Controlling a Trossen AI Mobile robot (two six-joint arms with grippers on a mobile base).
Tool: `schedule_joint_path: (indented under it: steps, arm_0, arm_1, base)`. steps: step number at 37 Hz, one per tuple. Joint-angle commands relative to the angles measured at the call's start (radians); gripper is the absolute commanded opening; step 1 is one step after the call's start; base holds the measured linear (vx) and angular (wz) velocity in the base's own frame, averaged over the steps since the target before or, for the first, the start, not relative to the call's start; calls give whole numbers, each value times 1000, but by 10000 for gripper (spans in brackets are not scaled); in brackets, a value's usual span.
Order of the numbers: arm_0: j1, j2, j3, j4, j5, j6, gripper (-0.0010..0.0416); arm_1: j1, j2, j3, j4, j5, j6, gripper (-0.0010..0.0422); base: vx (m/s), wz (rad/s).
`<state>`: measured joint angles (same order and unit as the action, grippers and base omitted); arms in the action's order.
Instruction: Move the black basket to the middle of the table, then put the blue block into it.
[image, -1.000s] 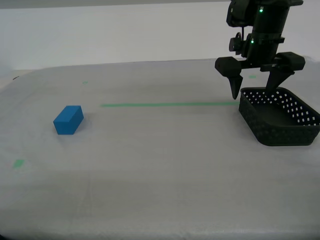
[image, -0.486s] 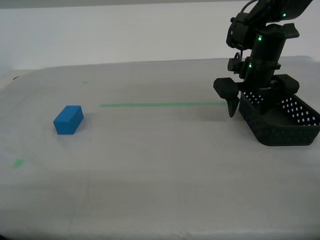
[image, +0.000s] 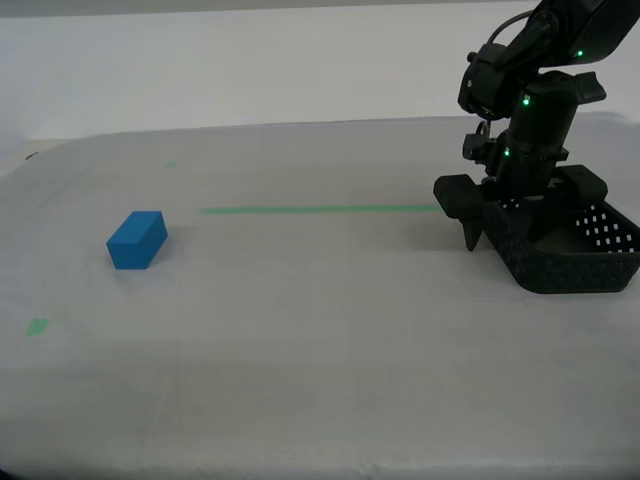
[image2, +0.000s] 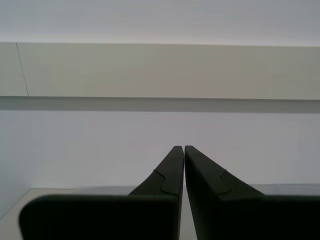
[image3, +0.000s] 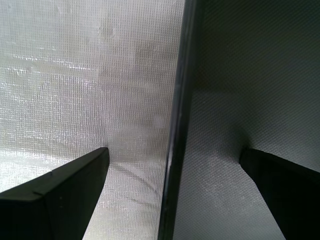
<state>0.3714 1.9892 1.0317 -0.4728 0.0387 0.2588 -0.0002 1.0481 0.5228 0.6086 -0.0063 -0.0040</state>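
The black basket (image: 572, 266) stands on the table (image: 320, 340) at the exterior view's right. My first gripper (image: 506, 236) is open and straddles the basket's wall on the side toward the exterior view's left, one finger outside and one inside. In the first wrist view that thin wall (image3: 176, 120) runs between the two spread fingers (image3: 65, 185) of my first gripper (image3: 174, 151), touching neither. The blue block (image: 137, 240) lies far off at the exterior view's left. My second gripper (image2: 181, 148) is shut on nothing and faces a pale wall; it does not appear in the exterior view.
A thin green tape line (image: 320, 209) runs across the cloth from the middle toward the basket. Small green tape bits (image: 37, 326) lie at the exterior view's left. A pale wall rises behind the table's far edge.
My first gripper has come down from above the basket's rim until its open fingers straddle the wall. The basket and the blue block have stayed where they were.
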Motion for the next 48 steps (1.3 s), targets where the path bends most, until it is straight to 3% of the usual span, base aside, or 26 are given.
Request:
schedule_joint_path:
  steps: [1,17,28,34,48]
  arm_0:
    - [1,1,2,1,9,8,375]
    - [14,-3,3,2,4,52,226]
    - [17,-3,3,2,4,56,104]
    - [18,-3,3,1,4,57,77]
    - [20,-3,3,-1,5,60,76]
  arm_1:
    - [0,0,0,5,-1,2,0]
    - [0,0,0,5,-1,2,0]
    - [0,0,0,5,-1,2,0]
    - [0,0,0,5,-1,2,0]
    - [0,0,0,5,-1,2,0]
  base:
    - [0,0]
    - [0,0]
    - [0,0]
    - [0,0]
    - [0,0]
